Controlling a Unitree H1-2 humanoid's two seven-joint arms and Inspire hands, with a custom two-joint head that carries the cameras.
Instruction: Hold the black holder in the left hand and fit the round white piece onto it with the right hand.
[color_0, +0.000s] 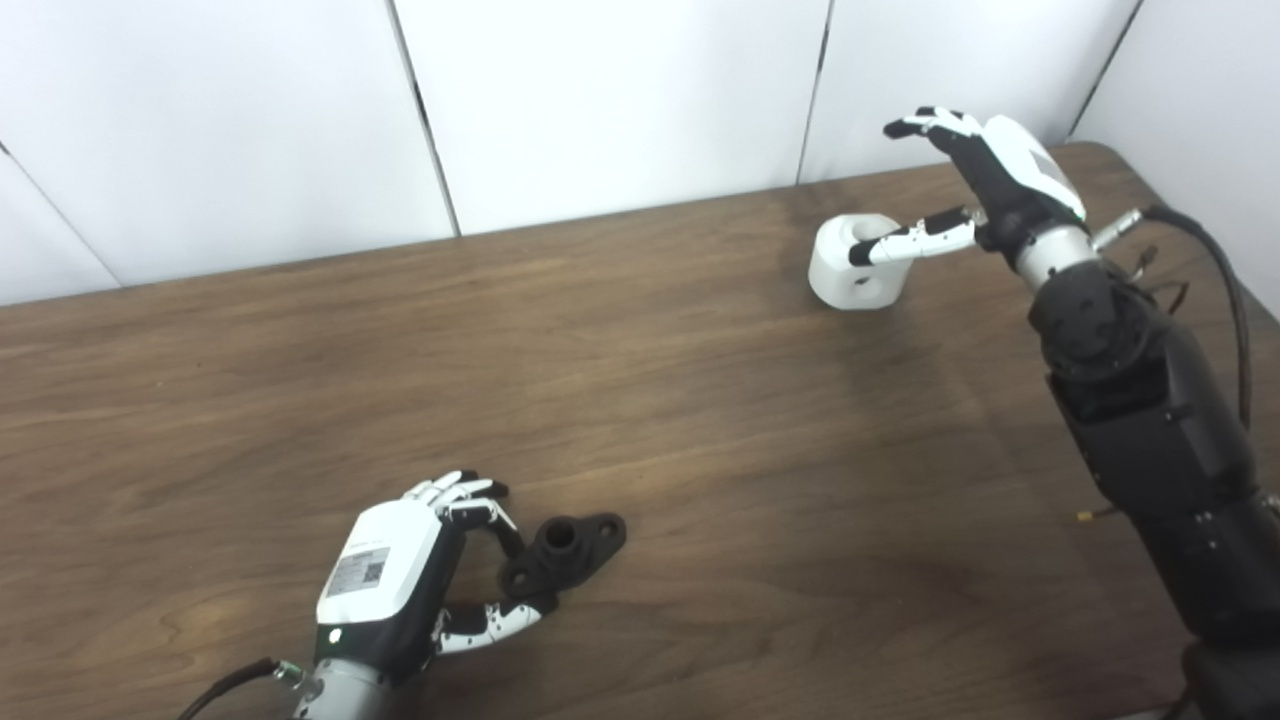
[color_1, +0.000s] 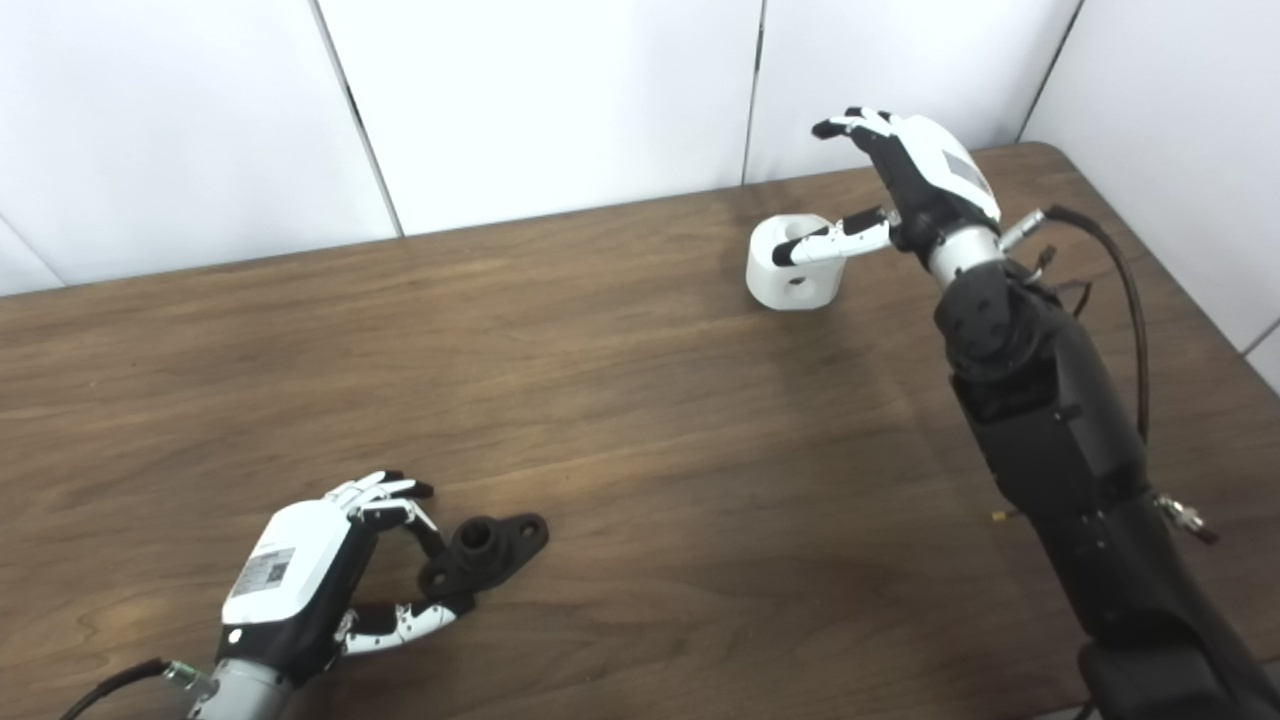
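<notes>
Wooden desk (color_0: 640, 400), left hand (color_0: 400, 590) fingers loosely around black holder (color_0: 562, 553), right hand (color_0: 985, 185) spread open, thumb over round white piece (color_0: 855, 262).

One black holder (color_0: 565, 552), one round white piece (color_0: 855, 264), two hands.

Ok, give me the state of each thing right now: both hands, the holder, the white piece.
Left hand: fingers curled round one end of the holder, not clearly gripping it.
Holder: lying flat on the table, not lifted.
Right hand: open, above and beside the white piece, thumb over its top.
White piece: standing on the table near the far edge, not grasped, not fitted.
</notes>
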